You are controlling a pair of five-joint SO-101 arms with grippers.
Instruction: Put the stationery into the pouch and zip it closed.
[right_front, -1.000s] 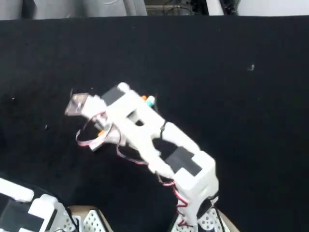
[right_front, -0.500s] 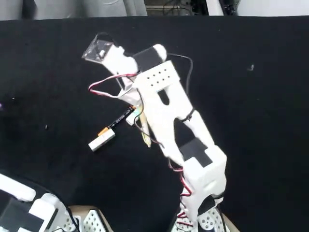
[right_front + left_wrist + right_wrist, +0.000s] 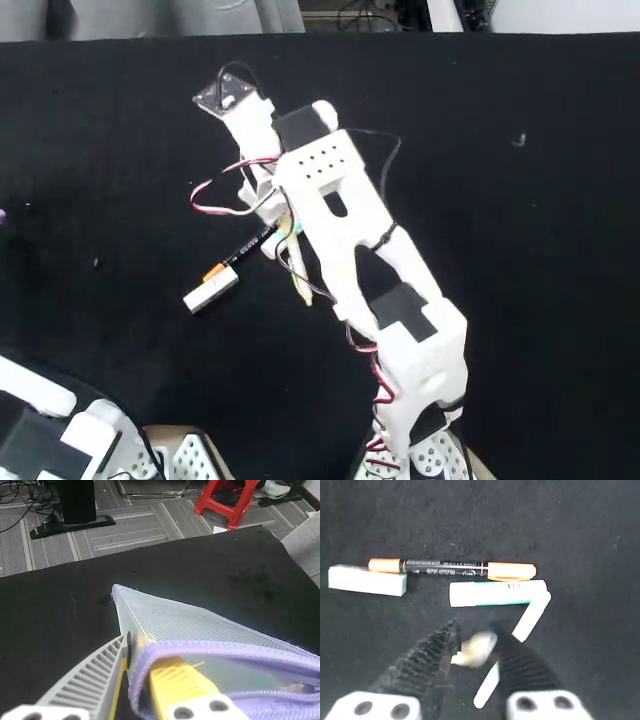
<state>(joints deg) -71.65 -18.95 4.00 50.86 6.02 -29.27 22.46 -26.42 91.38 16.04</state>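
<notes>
Clamping one pouch [image 3: 200, 630], left tool [image 3: 132, 647]; loose: one marker [image 3: 452, 568], one eraser [image 3: 367, 580], two pens [image 3: 497, 600] [image 3: 532, 617].

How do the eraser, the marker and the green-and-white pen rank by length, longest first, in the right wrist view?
1. marker
2. green-and-white pen
3. eraser
All three lie flat, about equally near, so the order holds.

Right arm swings clear!
The right arm [image 3: 345, 240] has lifted and turned toward the table's far side, and now the marker [image 3: 243, 252] and eraser [image 3: 211, 289] lie uncovered.
</notes>
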